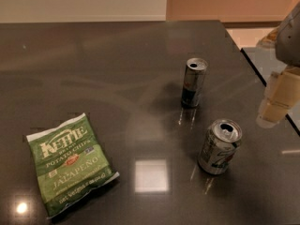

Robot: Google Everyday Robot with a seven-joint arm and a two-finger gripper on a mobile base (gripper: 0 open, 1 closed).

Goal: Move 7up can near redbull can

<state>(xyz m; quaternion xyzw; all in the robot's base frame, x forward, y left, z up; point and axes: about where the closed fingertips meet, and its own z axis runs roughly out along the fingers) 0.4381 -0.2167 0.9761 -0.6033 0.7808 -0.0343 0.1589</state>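
Observation:
The 7up can, a wide silver can with green lettering and a dented open top, stands upright on the dark table at the right front. The redbull can, slim and dark blue-and-silver, stands upright behind it and a little to the left, about a can's height away. My gripper hangs at the right edge of the view, above the table's right side, to the right of the 7up can and apart from it. It holds nothing that I can see.
A green Kettle jalapeño chips bag lies flat at the left front. The dark glossy table ends at its right edge close behind the gripper. A wall runs along the back.

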